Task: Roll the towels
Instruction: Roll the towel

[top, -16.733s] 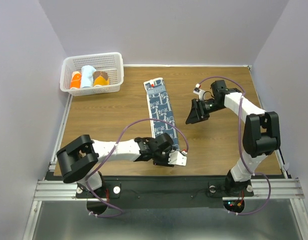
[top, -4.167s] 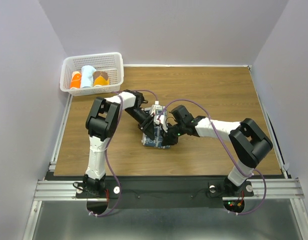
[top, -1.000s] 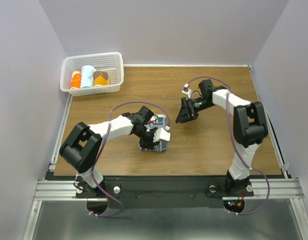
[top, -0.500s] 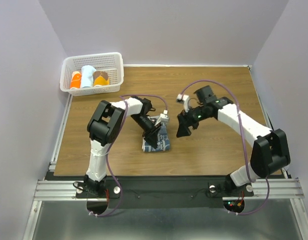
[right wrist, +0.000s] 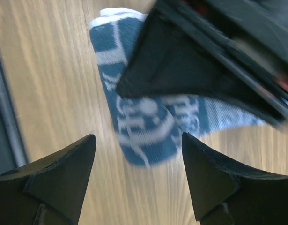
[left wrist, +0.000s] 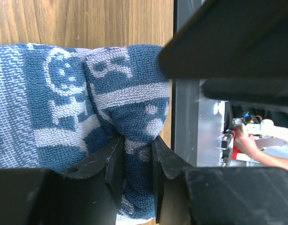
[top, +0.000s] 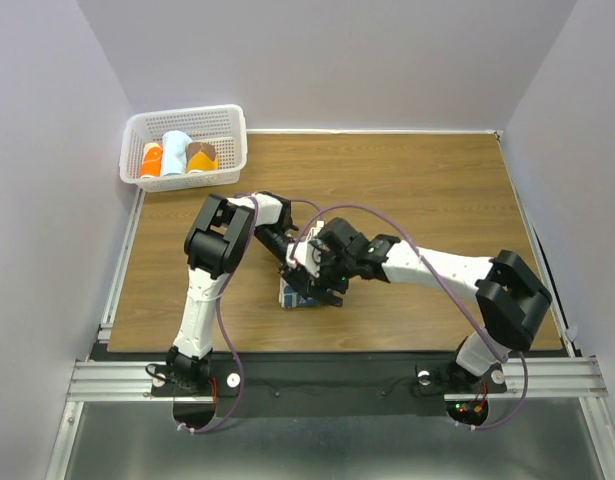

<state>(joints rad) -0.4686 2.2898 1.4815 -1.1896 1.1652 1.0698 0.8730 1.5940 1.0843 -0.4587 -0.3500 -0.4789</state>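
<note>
The towel [top: 297, 297] is dark blue with pale square marks. It is folded into a short, flat pad. It lies on the wooden tabletop [top: 437, 200], a bit left of the middle and closer to the near edge than the far edge.

From the left wrist camera, the towel [left wrist: 64, 108] looks fluffy and has a deep fold in it. The left gripper [left wrist: 134, 164] has its two fingers [left wrist: 113, 161] squeezed together on a bump of the cloth. The cloth is pinched tight between them. From above, the left gripper [top: 295, 268] sits on the far side of the towel, and its arm bends in from the left.

The right gripper [top: 319, 287] is just over the towel, very close to the left gripper. From the right wrist camera, the right gripper [right wrist: 137, 136] has its fingers [right wrist: 55, 173] spread wide apart. One end of the towel [right wrist: 144, 126] shows between them, lying on the tabletop [right wrist: 50, 70]. I cannot tell if the fingers touch it. The dark body of the left gripper [right wrist: 195, 61] covers the far part of the towel in that view.

Well apart from all this, in the far left corner of the tabletop, stands a white basket [top: 187, 110]. Inside it are three rolled towels side by side: an orange roll [top: 150, 160], a light blue roll [top: 174, 152], and an orange and brown roll [top: 200, 157].
</note>
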